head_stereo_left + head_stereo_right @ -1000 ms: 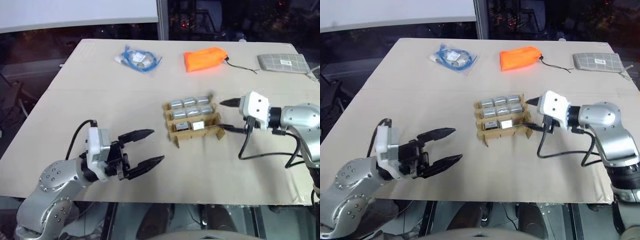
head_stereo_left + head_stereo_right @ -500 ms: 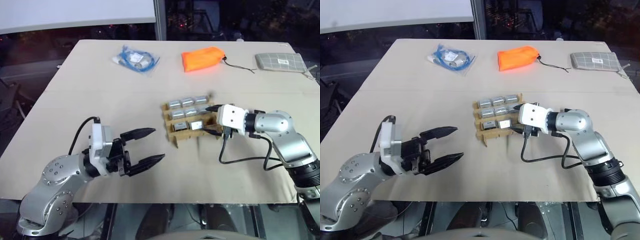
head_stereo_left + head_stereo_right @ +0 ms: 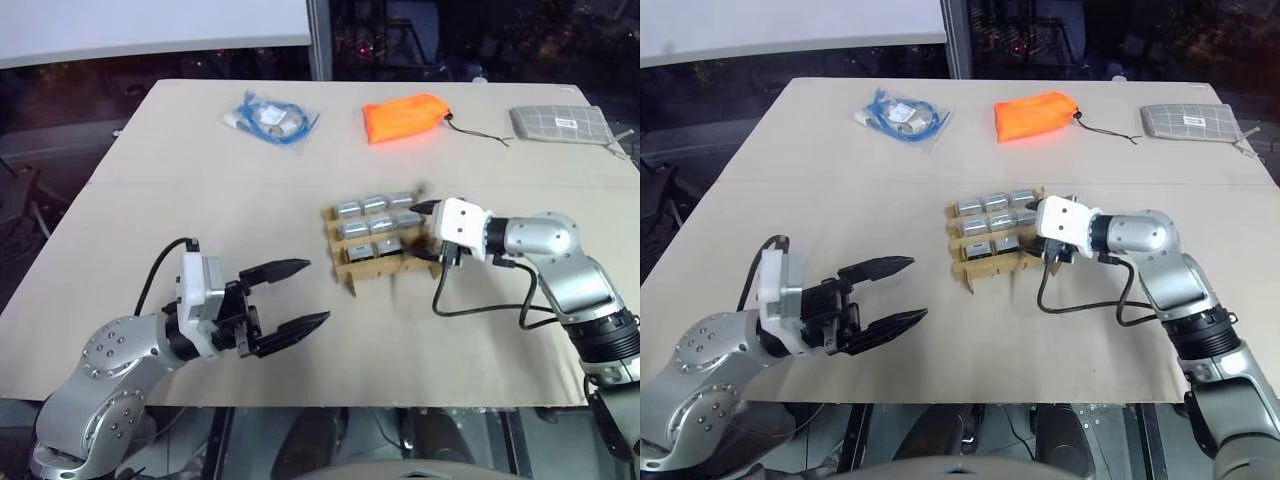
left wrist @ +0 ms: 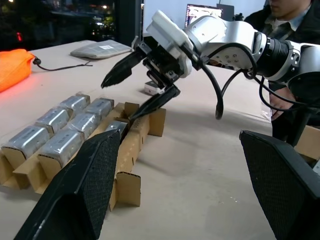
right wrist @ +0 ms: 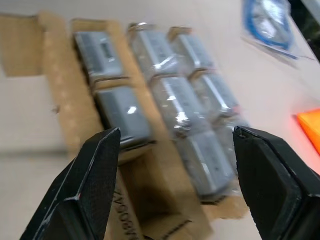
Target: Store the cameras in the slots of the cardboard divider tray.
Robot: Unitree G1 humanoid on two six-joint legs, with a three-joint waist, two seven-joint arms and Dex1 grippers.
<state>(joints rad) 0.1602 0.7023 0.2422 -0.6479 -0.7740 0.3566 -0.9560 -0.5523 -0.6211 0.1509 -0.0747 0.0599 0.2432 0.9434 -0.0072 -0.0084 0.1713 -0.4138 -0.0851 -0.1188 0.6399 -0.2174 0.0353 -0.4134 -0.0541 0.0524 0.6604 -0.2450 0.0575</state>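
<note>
Meanwhile, on the near left, the left gripper (image 3: 296,296) is hanging over bare table (image 3: 200,180), fingers spread and carrying nothing, sitting just where it was a second ago.

Moving right: the cardboard divider tray (image 3: 350,275) is resting mid-table with the cameras (image 3: 375,215) lying in its slots. I am counting three in the far row, three in the middle, two in the near row; the near-right slot is looking empty, though the gripper partly covers it. I am seeing one loose camera lying on the table, beyond the right gripper.

Right of that is the change: the right gripper (image 3: 428,230) is closing in on the tray's right end, having already been at it a second back. Its jaws are parted and empty, the lower finger dipping to the tray's near-right corner, the upper one poised above.

My reading: it is either nudging the last-placed camera home or squaring the tray, so the storing is looking nearly done.

Beyond, a blue cable bag (image 3: 272,117), orange pouch (image 3: 410,117) and grey mat (image 3: 560,123) are sitting untouched.
</note>
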